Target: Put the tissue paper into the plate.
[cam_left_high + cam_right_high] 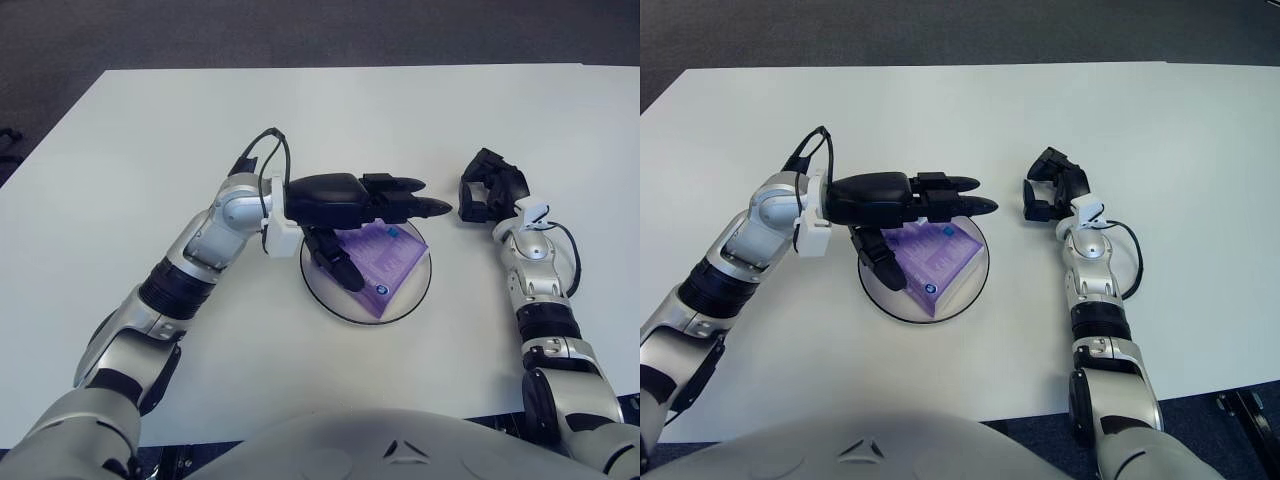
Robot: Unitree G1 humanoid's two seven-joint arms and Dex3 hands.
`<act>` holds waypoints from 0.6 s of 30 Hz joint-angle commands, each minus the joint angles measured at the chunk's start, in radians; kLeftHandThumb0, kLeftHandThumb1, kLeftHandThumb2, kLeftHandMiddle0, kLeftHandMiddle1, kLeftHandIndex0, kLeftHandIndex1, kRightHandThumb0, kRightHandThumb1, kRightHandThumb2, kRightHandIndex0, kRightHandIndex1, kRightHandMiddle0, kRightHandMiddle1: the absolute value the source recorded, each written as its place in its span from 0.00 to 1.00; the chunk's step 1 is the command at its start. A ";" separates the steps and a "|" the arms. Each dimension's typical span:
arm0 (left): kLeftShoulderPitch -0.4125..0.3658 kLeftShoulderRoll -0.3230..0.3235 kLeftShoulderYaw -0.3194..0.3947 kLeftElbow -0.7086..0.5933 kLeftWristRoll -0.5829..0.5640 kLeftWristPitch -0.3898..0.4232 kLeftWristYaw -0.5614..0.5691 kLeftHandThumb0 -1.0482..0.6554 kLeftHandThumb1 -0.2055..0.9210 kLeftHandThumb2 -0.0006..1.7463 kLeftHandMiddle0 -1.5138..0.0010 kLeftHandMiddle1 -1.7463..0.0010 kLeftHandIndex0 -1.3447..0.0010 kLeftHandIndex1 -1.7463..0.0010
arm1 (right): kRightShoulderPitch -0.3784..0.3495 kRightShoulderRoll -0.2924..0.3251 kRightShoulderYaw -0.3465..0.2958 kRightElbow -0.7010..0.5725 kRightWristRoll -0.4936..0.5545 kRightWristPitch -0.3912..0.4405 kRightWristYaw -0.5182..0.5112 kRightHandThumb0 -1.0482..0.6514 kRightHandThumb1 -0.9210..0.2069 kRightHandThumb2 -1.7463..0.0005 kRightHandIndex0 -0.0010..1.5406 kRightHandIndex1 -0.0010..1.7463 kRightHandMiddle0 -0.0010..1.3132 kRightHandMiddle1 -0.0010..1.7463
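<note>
A purple tissue pack [380, 258] lies in the round clear plate [412, 297] with a dark rim, near the table's middle. My left hand [372, 215] hovers just above the plate's left and far part, its fingers stretched out straight toward the right and its thumb hanging down over the pack's left edge. It holds nothing. In the right eye view the same pack [932, 255] shows below the left hand [925, 210]. My right hand [488, 187] shows to the right of the plate, idle, with fingers curled.
The white table [150, 130] spreads wide around the plate. Its front edge runs close to my body, and dark floor lies beyond the far edge.
</note>
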 commanded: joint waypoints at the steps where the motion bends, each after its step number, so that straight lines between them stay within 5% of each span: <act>1: -0.011 0.015 0.022 0.003 -0.012 0.003 -0.006 0.00 1.00 0.22 1.00 1.00 1.00 1.00 | 0.128 0.058 0.024 0.071 -0.034 0.042 -0.036 0.31 0.62 0.19 0.81 1.00 0.52 1.00; 10: -0.013 0.043 0.092 0.059 -0.077 -0.057 -0.006 0.00 1.00 0.17 1.00 1.00 1.00 1.00 | 0.152 0.072 0.029 0.017 -0.011 0.071 -0.022 0.32 0.57 0.22 0.78 1.00 0.49 1.00; 18: 0.050 0.111 0.199 -0.047 0.007 0.041 0.063 0.00 1.00 0.19 1.00 1.00 1.00 1.00 | 0.161 0.073 0.023 0.006 0.031 0.046 0.050 0.33 0.53 0.25 0.79 1.00 0.47 1.00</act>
